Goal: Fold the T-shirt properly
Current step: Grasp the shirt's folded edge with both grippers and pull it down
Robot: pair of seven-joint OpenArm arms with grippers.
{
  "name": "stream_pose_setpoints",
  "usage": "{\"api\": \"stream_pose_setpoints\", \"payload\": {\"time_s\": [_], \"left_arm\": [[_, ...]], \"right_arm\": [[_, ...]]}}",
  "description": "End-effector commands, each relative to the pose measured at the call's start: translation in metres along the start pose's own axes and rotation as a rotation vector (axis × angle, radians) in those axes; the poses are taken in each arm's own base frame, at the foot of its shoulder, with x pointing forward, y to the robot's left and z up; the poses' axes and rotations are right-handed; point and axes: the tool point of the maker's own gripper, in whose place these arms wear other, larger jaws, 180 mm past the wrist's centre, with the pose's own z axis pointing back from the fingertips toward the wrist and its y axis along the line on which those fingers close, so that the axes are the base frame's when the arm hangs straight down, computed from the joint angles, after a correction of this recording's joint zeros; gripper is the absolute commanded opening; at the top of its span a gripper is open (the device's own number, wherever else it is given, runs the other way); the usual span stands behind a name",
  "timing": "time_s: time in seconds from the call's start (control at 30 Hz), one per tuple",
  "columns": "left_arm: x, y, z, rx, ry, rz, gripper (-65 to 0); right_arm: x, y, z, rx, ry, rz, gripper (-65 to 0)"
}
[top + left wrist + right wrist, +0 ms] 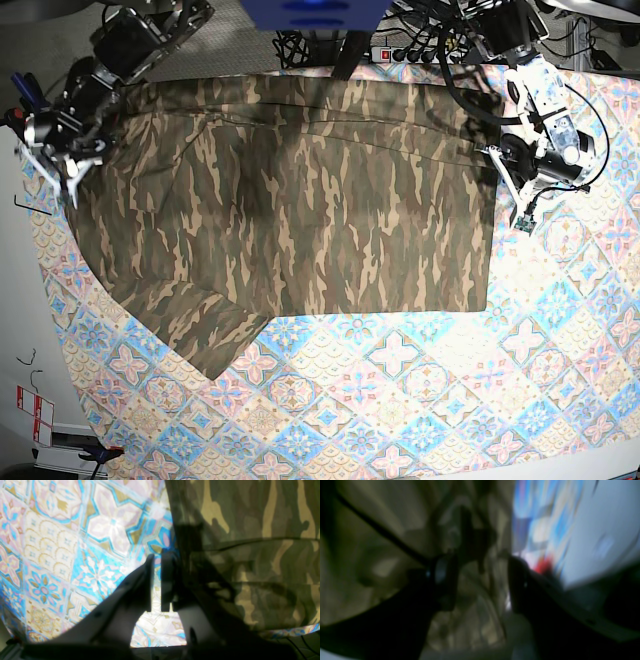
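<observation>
Two arms flanked the camouflage T-shirt [290,200], which lay spread across the upper half of the tile-patterned tablecloth [420,390]. One short sleeve [205,335] pointed toward the lower left of the base view, and the shirt's straight edge ran down the right side. Left gripper [156,583] sat just beside that straight edge, over bare tablecloth; in its wrist view the two dark fingers [147,585] stood nearly together with only a thin slit between them and no cloth in it. Camouflage fabric filled the right part of that view, with the gripper's shadow and cable shadows falling on it. Right gripper [62,170] was at the shirt's far left edge in the base view, pale fingers pointing down over the fabric's border. Its wrist view was badly blurred: the jaws stood well apart, with rumpled camouflage cloth showing in the gap between them. Whether that cloth was actually pinched or merely lay behind the fingers could not be told. Cables [590,120] trailed over the tablecloth near the left arm.
</observation>
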Motion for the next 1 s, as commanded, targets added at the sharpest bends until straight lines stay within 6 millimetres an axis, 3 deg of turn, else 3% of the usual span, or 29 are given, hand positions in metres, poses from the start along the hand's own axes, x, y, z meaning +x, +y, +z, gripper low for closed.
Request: {"api": "stream_pose_setpoints", "payload": {"time_s": [0.0, 0.13, 0.37, 0.97], "left_arm": [[0.008, 0.008, 0.005, 0.023, -0.026, 0.0, -61.3], [0.007, 0.007, 0.005, 0.021, -0.024, 0.0, -61.3], [0.006, 0.007, 0.004, 0.021, -0.022, 0.0, -61.3], [0.002, 0.006, 0.004, 0.019, -0.012, -0.002, -61.3]], "right_arm": [[0.012, -0.009, 0.005, -0.03, -0.027, 0.012, -33.5], [0.027, -0.001, 0.007, -0.019, -0.037, 0.031, -32.5], [0.03, 0.003, 0.007, -0.006, 0.011, 0.018, -22.0], [0.06, 0.057, 0.011, 0.232, -0.143, -0.15, -22.1]]}}
